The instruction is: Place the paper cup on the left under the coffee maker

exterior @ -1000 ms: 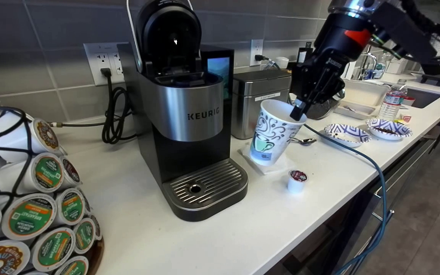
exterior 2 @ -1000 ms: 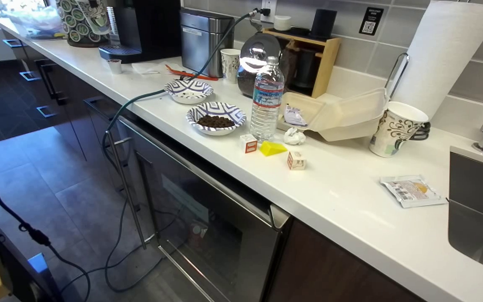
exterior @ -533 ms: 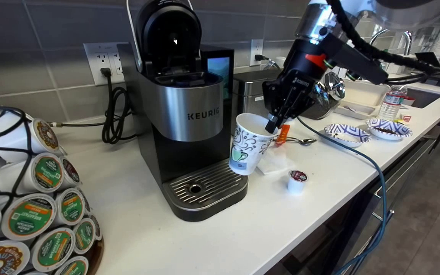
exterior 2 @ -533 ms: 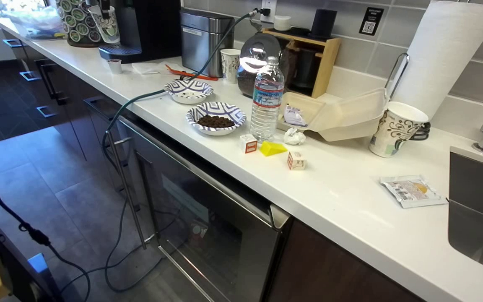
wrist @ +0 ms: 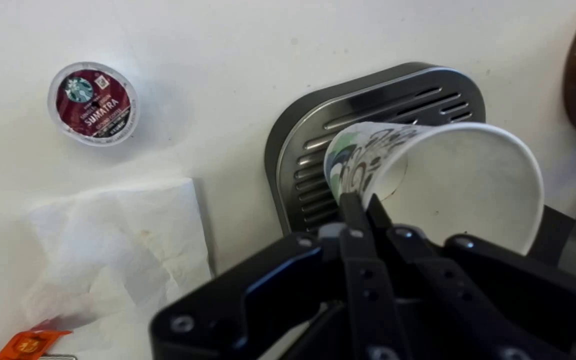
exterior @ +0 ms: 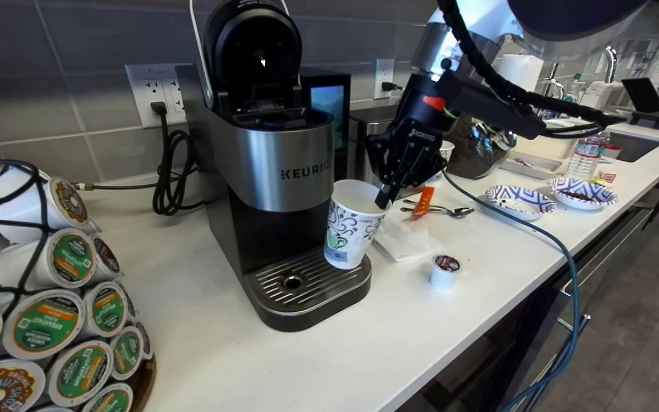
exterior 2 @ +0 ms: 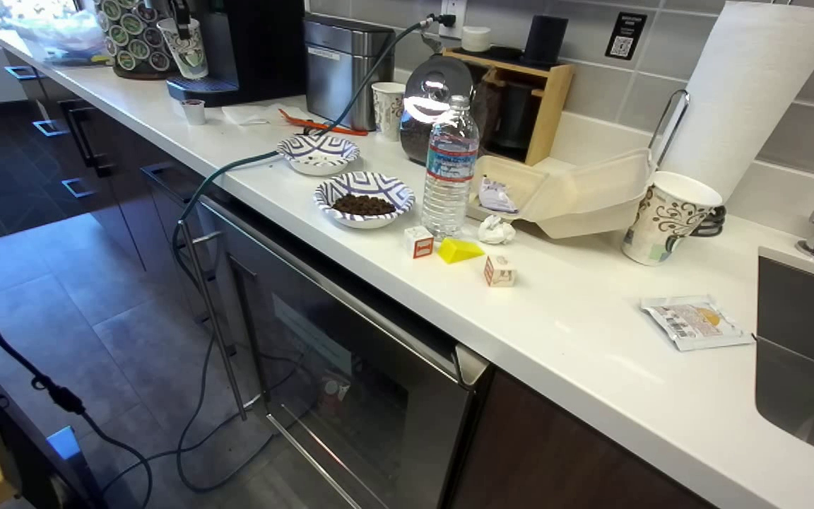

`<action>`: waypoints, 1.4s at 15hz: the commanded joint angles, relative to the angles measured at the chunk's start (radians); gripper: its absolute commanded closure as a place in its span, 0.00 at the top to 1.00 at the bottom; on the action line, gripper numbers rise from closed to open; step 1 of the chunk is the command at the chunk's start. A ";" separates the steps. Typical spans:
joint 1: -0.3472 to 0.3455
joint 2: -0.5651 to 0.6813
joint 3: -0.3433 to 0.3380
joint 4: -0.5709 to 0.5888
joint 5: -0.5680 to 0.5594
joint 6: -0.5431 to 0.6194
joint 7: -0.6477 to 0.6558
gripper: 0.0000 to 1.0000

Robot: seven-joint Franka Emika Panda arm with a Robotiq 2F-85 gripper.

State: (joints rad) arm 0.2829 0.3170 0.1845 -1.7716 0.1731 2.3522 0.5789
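Observation:
The white paper cup (exterior: 352, 232) with a blue-green print is held by its rim, slightly tilted, over the near right part of the drip tray (exterior: 301, 292). It also shows in the other views (exterior 2: 186, 53) (wrist: 468, 185). I cannot tell whether its base touches the grate. The black and silver coffee maker (exterior: 284, 166) has its lid raised; the cup stands in front of its spout housing, to the right. My gripper (exterior: 385, 196) comes from the right, shut on the cup's wall. In the wrist view the gripper (wrist: 364, 204) has one fingertip inside the cup and one outside.
A coffee pod (exterior: 445, 272) and a napkin (exterior: 409, 237) lie right of the tray. An orange packet (exterior: 423, 202) and spoons (exterior: 460, 212) are behind. A pod rack (exterior: 72, 297) stands at the left. Other paper cups (exterior 2: 388, 109) (exterior 2: 670, 219) stand farther along the counter.
My gripper has carried the cup leftward and down in an exterior view, from above the napkin to over the drip tray. The cup stays gripped.

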 commanded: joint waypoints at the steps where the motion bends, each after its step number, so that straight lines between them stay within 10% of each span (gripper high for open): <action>1: 0.037 0.036 -0.028 0.041 -0.054 -0.003 0.074 0.01; 15: 0.077 0.099 -0.023 0.111 -0.044 0.024 0.101 0.01; 16: 0.077 0.102 -0.023 0.116 -0.042 0.022 0.102 0.24; 21: 0.076 0.109 -0.027 0.127 -0.042 0.021 0.119 0.58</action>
State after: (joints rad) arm 0.3461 0.4053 0.1692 -1.6646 0.1361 2.3547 0.6639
